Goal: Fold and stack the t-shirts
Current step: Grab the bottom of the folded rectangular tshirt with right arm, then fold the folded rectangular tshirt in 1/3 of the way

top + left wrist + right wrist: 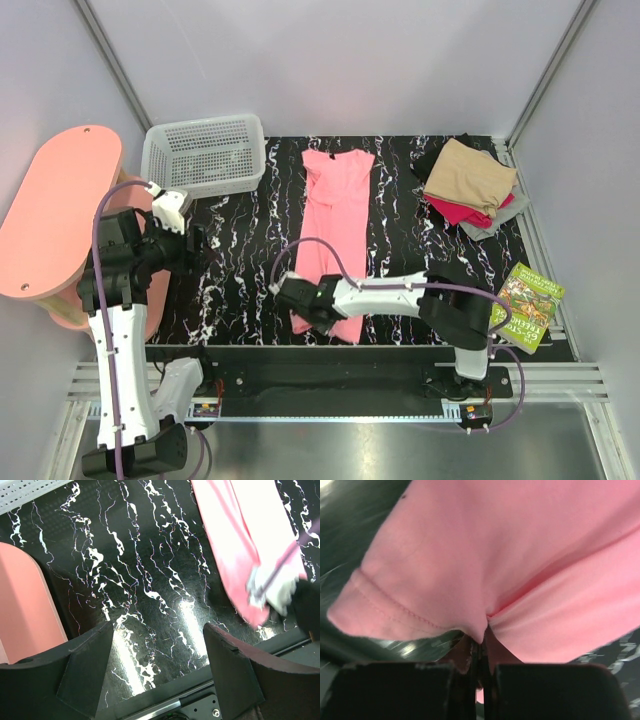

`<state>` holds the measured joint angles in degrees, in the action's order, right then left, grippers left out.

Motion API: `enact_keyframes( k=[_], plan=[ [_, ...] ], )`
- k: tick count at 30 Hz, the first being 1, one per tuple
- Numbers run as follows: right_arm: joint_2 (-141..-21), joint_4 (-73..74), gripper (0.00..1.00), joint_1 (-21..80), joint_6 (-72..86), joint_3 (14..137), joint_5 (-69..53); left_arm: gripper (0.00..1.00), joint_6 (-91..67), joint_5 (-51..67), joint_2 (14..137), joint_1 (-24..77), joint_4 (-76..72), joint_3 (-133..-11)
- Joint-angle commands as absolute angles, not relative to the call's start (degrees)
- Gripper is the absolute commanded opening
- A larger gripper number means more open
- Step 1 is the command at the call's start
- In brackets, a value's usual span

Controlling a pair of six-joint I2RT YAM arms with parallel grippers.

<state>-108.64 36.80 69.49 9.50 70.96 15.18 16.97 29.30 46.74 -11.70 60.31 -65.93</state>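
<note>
With the right hand (303, 300) pinched shut on the near hem of the pink t-shirt (336, 215), stretched lengthwise on the tabletop (240, 270), and the left hand (193, 243) open and empty, probably needed a slow, low carry of that hem toward the collar.

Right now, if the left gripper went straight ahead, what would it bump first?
Probably the bare black tabletop: the open left gripper aims down at it, with the pink t-shirt off to the side.
</note>
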Motion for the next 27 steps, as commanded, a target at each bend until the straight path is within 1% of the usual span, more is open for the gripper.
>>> enact_keyframes(
  k=[1,5,9,18,22,27],
  plan=[
    [-105.1,41.4,0.0,75.9,15.9,68.4,2.4,0.78,17.3,29.7,46.9,-11.6,58.4,-67.9],
    [-99.9,44.1,0.0,76.8,17.5,69.0,3.9,0.78,17.4,30.0,46.5,-11.6,57.9,-66.9],
    [-97.7,46.0,0.01,75.7,15.8,70.5,10.2,0.78,17.3,30.3,46.4,-11.6,57.7,-66.4],
    [-102.0,47.3,0.0,66.4,8.6,80.6,10.1,0.78,17.9,29.3,46.6,-11.7,57.4,-65.9],
    [-105.7,47.8,0.0,62.6,5.1,87.7,10.1,0.78,18.4,28.8,47.2,-11.6,57.1,-65.7],
    [-109.6,49.8,0.0,59.1,1.2,93.3,10.8,0.78,19.2,27.5,47.6,-11.6,57.0,-65.7]
  ],
)
